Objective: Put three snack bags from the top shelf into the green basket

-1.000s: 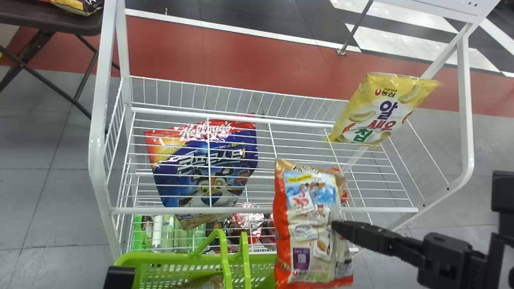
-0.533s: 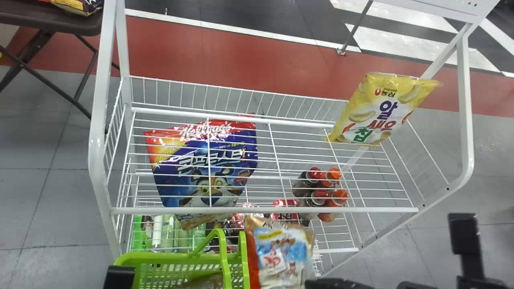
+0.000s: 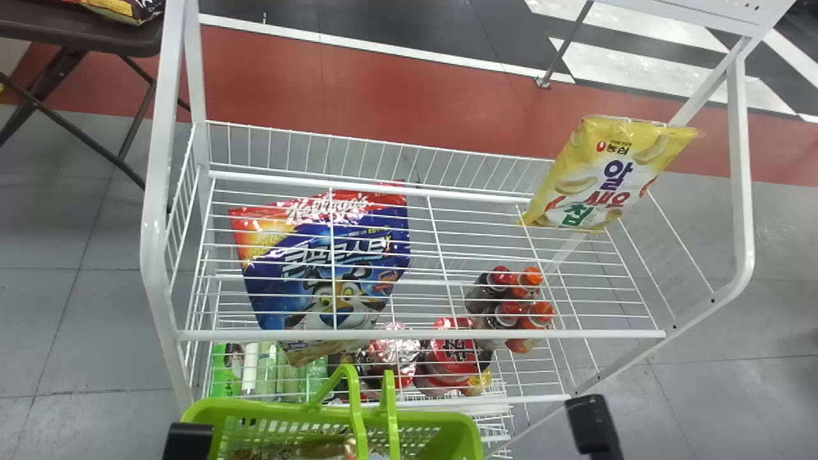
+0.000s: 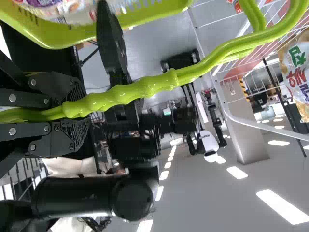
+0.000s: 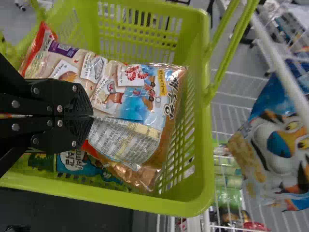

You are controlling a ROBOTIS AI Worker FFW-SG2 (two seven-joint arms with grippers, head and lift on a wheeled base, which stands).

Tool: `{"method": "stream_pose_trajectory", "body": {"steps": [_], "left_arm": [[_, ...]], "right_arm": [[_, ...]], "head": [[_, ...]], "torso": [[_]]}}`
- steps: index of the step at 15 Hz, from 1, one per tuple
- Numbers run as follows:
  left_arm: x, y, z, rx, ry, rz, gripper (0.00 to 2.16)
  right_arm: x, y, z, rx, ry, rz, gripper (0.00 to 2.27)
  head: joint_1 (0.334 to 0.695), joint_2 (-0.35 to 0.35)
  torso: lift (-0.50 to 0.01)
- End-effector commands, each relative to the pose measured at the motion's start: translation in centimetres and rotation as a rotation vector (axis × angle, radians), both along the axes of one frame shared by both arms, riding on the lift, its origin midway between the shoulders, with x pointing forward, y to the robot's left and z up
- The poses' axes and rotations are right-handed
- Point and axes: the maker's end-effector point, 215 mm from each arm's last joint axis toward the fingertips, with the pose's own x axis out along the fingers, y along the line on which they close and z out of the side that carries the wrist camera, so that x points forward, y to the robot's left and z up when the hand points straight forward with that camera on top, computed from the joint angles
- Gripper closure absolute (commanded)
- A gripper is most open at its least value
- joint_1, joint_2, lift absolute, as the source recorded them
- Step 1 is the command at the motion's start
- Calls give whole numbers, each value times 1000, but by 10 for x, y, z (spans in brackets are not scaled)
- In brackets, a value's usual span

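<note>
In the head view, the green basket [image 3: 447, 441] is at the bottom edge, with a black part of my left gripper [image 3: 188, 441] beside it and part of my right gripper [image 3: 591, 425] to its right. My left gripper [image 4: 72, 108] is shut around the basket's handle [image 4: 159, 84]. Inside the basket [image 5: 200, 164], my right gripper [image 5: 91, 116] is shut on the red-and-beige snack bag [image 5: 137, 99]. A teal bag [image 5: 72, 164] lies partly beneath that one. The yellow snack bag [image 3: 610, 172] leans at the right end of the top shelf [image 3: 601, 271].
A blue cereal bag [image 3: 332, 262] is seen through the shelf wires. Lower down are capped bottles [image 3: 511, 300], red packages [image 3: 450, 358] and green bottles [image 3: 287, 377]. The shelf's white front rail [image 3: 422, 334] runs just beyond the basket; a dark table [image 3: 83, 32] stands at far left.
The red-and-beige bag has gone down from above the basket's right side into it, with my right gripper on it. The yellow bag and the basket have not visibly moved.
</note>
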Motion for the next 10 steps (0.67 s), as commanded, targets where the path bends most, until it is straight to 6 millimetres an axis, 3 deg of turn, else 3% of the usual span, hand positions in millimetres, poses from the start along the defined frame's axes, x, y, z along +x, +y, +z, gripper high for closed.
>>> {"method": "stream_pose_trajectory", "body": {"steps": [1,3,4,5,6,10], "left_arm": [[2,1,1,-3,-3,4,2142],[4,2,1,-3,-4,5,2142],[6,2,1,-5,-7,5,2142],[8,3,1,-4,-10,7,2142],[10,6,1,-7,-7,16,2142],[15,7,-2,-5,-4,20,2142]], "right_arm": [[4,-4,-25,-96,-18,47,2243],[6,-12,-31,-151,-26,60,2206],[5,-13,-26,-153,-25,57,1781],[8,-15,-19,-159,-39,55,674],[14,-15,-10,-162,-67,55,-2],[36,-13,31,-121,-185,29,49]], "head": [[695,-350],[695,-350],[695,-350],[695,-350],[695,-350],[695,-350]], "torso": [[-50],[-50],[-50],[-50],[-50],[-50]]}}
